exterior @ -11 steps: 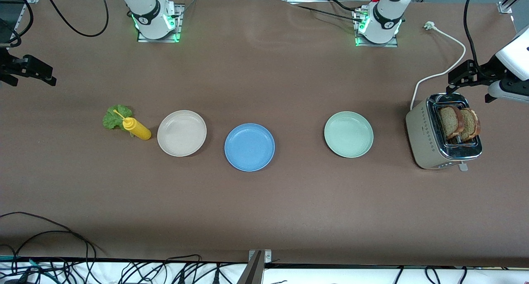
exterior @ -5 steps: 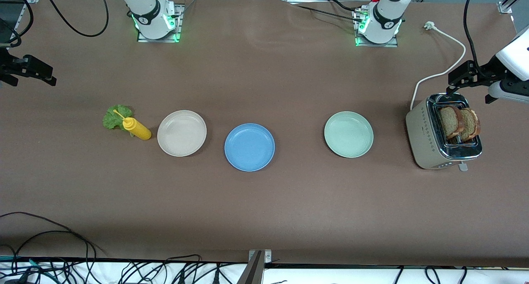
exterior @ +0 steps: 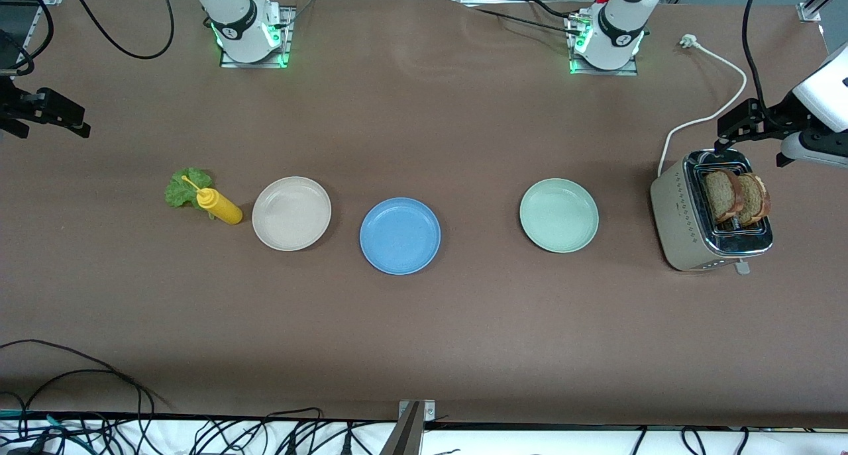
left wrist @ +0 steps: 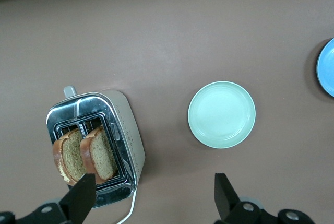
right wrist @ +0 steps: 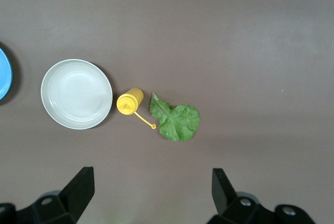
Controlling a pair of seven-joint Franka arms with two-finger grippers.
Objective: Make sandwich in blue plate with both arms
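Blue plate (exterior: pixel 399 236) sits bare at table centre. Bread (exterior: pixel 735 196) stands in the toaster (exterior: pixel 689 226) at 3 o'clock; lettuce (exterior: pixel 184 187) at 9. Left gripper (exterior: pixel 727 136) over the toaster and right gripper (exterior: pixel 78 128) both hang with jaws apart. No legible writing.

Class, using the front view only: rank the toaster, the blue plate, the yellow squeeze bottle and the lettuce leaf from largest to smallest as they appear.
1. Toaster
2. Blue plate
3. Yellow squeeze bottle and lettuce leaf: too alike to rank, and the bottle hides part of the leaf.
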